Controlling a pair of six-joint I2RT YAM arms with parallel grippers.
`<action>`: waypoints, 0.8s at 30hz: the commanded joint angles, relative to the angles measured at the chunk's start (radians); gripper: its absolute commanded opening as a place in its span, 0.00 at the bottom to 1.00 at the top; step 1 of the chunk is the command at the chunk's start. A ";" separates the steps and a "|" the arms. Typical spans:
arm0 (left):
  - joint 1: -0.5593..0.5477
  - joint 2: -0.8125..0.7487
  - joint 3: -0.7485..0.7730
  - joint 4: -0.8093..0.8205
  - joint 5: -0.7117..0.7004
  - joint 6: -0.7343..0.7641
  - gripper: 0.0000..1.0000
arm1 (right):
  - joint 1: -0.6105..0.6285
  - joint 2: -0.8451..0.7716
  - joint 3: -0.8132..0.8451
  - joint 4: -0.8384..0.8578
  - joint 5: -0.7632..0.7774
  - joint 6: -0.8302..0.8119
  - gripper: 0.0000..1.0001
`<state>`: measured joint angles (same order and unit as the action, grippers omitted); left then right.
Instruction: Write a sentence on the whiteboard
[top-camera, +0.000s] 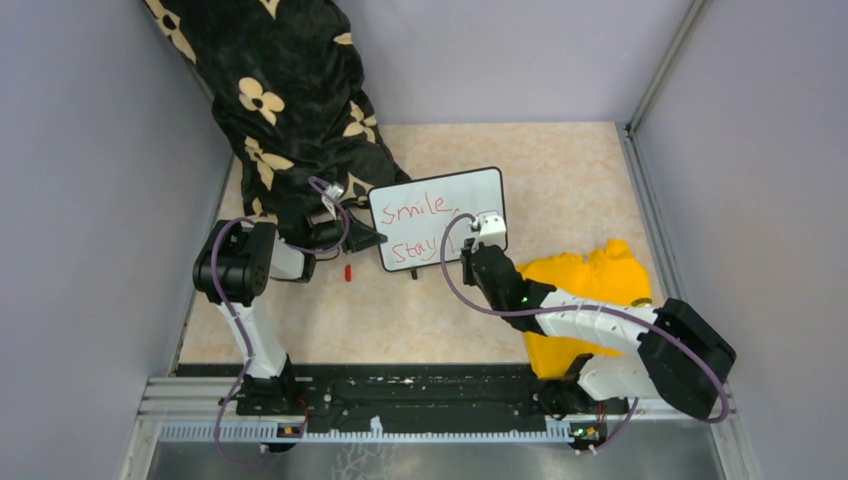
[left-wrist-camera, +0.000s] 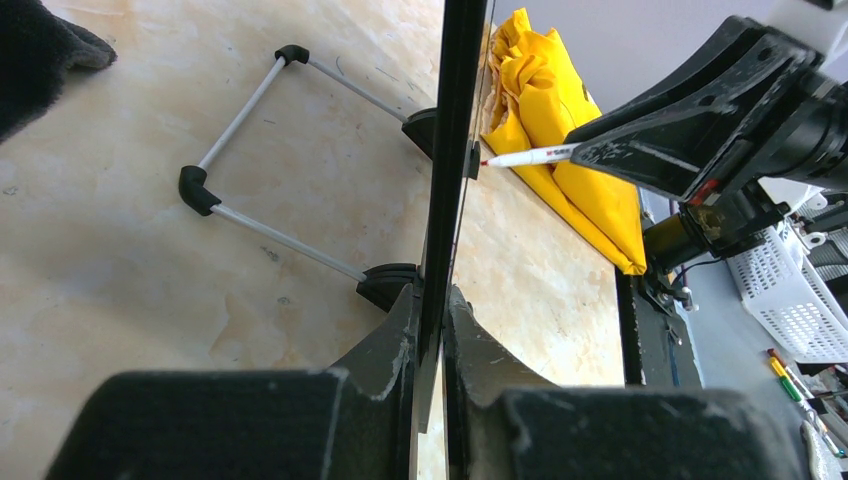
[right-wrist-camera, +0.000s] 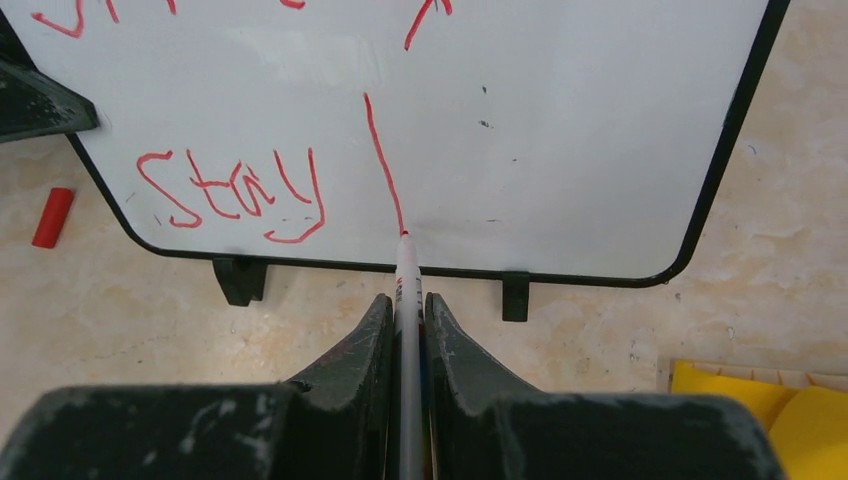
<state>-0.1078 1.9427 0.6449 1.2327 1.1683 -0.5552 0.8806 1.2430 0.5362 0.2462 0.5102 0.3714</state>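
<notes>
Right pincer (right-wrist-camera: 408, 305) grips marker (right-wrist-camera: 405, 265) touching whiteboard (right-wrist-camera: 580, 150); white basket (left-wrist-camera: 790, 300) contents unclear.

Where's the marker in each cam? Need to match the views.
Top external: out of sight under the right end effector at the whiteboard.
Left wrist: the marker is centre-right, tip at the board's edge-on frame.
Right wrist: bottom centre, clamped in that end effector, tip on the board.
Shared landmark: the yellow cloth, in all three.

Bright, even light — soft sheen on the whiteboard (right-wrist-camera: 560, 150), close-up fingers (right-wrist-camera: 350, 372) slightly blurred.
</notes>
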 joint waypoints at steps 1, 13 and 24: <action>-0.021 0.017 -0.006 -0.102 -0.026 0.035 0.00 | -0.002 -0.079 0.032 0.027 0.024 0.000 0.00; -0.021 0.016 -0.005 -0.103 -0.026 0.036 0.00 | -0.007 -0.032 0.108 0.047 0.063 -0.041 0.00; -0.021 0.021 -0.004 -0.103 -0.026 0.035 0.00 | -0.015 0.009 0.104 0.045 0.061 -0.038 0.00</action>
<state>-0.1078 1.9423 0.6449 1.2308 1.1683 -0.5522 0.8757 1.2396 0.6044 0.2527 0.5564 0.3408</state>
